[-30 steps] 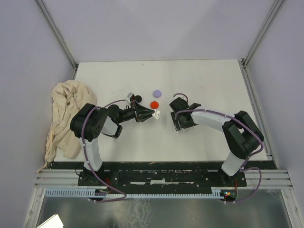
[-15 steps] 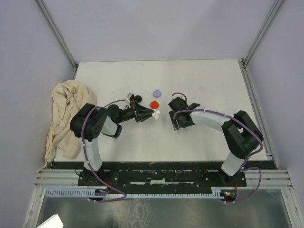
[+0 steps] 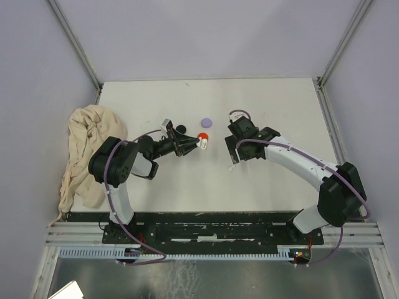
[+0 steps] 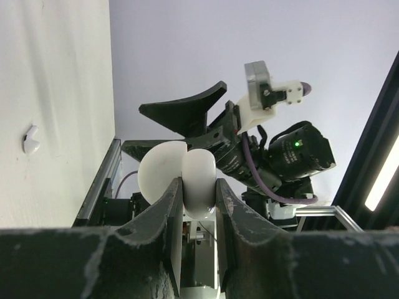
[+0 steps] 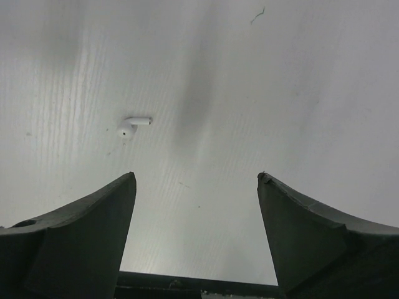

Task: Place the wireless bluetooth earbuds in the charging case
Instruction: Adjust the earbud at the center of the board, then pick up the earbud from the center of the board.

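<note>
My left gripper (image 3: pixel 197 144) (image 4: pixel 198 187) is shut on a white round charging case (image 4: pixel 187 168) (image 3: pixel 204 143), held on edge above the table beside the red disc (image 3: pixel 201 136). One white earbud (image 5: pixel 134 124) (image 3: pixel 231 167) lies on the table ahead and left of my right gripper (image 5: pixel 196 187) (image 3: pixel 235 156). That gripper hangs open over bare table with nothing between its fingers. In the left wrist view a small white piece (image 4: pixel 30 138) rests on the table, and the right arm's gripper (image 4: pixel 187 112) faces the case. No other earbuds show.
A lilac disc (image 3: pixel 206 123) and a black disc (image 3: pixel 180 129) lie behind the left gripper. A crumpled beige cloth (image 3: pixel 87 152) covers the table's left edge. Metal frame posts (image 3: pixel 75 43) rise at the back corners.
The left gripper carried the white case a little further back, overlapping the red disc in the top view. The right arm's elbow swung out to the right and its gripper shifted back, uncovering the white earbud.
</note>
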You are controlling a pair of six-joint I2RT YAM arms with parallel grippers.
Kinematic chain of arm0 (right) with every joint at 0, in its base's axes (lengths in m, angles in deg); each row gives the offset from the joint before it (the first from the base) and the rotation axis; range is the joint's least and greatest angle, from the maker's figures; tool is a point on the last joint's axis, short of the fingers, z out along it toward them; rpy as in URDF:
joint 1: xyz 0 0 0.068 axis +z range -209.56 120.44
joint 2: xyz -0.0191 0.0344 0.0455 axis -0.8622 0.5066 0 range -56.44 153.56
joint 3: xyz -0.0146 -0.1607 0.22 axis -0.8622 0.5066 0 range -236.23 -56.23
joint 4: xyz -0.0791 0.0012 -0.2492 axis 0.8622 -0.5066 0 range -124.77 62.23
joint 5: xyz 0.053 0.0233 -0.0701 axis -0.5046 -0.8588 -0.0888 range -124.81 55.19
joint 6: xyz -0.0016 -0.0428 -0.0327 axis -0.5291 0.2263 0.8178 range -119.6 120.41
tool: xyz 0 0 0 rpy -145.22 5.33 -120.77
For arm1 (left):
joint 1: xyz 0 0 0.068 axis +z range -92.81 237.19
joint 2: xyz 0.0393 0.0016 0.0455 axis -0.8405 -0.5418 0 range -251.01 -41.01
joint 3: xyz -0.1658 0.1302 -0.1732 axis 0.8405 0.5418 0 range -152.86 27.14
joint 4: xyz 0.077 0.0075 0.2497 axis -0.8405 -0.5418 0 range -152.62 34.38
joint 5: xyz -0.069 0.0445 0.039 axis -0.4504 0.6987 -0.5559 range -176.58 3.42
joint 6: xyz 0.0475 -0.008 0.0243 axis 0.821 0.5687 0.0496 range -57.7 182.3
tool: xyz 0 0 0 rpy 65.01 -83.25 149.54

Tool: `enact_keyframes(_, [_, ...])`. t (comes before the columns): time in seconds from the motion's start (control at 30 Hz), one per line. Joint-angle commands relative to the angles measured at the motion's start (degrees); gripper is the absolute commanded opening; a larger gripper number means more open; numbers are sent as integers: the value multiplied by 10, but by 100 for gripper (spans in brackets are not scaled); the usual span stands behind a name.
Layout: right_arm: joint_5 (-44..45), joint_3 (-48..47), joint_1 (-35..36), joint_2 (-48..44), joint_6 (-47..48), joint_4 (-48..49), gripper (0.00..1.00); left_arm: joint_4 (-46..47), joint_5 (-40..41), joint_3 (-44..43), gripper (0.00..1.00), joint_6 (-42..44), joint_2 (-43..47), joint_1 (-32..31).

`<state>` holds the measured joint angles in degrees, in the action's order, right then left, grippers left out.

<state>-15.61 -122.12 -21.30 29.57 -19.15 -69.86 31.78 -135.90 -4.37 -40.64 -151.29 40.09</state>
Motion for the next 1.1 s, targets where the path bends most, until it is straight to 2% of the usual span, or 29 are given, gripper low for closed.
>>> enact_keyframes(0.0, [-30,10,3,-19,33,-33,86,115,16,10,3,-38,31,-1])
enact_keyframes(0.3, [-47,36,3,7,63,5,86,96,10,-4,3,-40,44,-7])
enact_keyframes(0.57, [-58,22,5,78,61,30,86,83,-4,-31,3,-41,42,-8])
enact_keyframes(1.07, [-65,-1,8,152,63,66,85,83,-6,-19,3,-37,48,-8])
